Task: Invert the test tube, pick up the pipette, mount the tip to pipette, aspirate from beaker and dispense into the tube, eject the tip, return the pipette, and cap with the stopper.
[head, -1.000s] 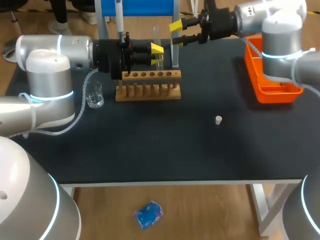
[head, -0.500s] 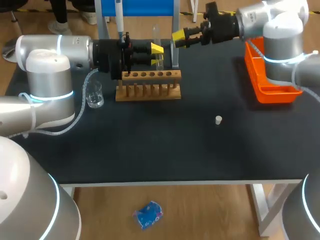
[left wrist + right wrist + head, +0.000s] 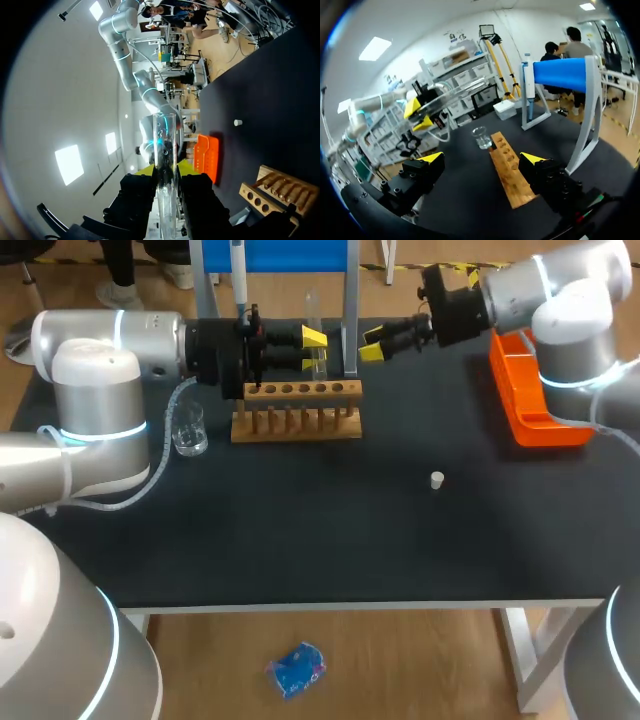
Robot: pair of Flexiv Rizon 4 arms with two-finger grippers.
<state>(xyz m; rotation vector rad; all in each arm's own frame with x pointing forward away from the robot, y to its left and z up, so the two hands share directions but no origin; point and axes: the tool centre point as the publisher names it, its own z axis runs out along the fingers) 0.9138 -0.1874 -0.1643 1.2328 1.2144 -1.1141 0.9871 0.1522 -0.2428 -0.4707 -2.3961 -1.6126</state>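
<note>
My left gripper (image 3: 312, 348) is shut on a clear test tube (image 3: 314, 315), held upright just behind the right part of the wooden rack (image 3: 297, 410). In the left wrist view the test tube (image 3: 165, 150) stands pinched between the fingers of the left gripper (image 3: 165, 172). My right gripper (image 3: 375, 345) hangs open and holds nothing, just right of the tube, beside the stand's post. From the right wrist view the right gripper (image 3: 482, 158) faces the rack (image 3: 507, 167), the beaker (image 3: 481, 137) and the held tube (image 3: 455, 95). The pipette (image 3: 238, 275) hangs on the blue stand. A white stopper (image 3: 437, 480) lies on the table.
A glass beaker (image 3: 188, 430) stands left of the rack, under my left arm. An orange tray (image 3: 535, 390) sits at the table's right edge. The blue stand (image 3: 565, 75) rises behind the rack. The black table (image 3: 330, 530) stretches in front of the rack.
My right gripper has come down and toward the rack, turning so its fingers point at the tube. The left arm and the tube have stayed still.
</note>
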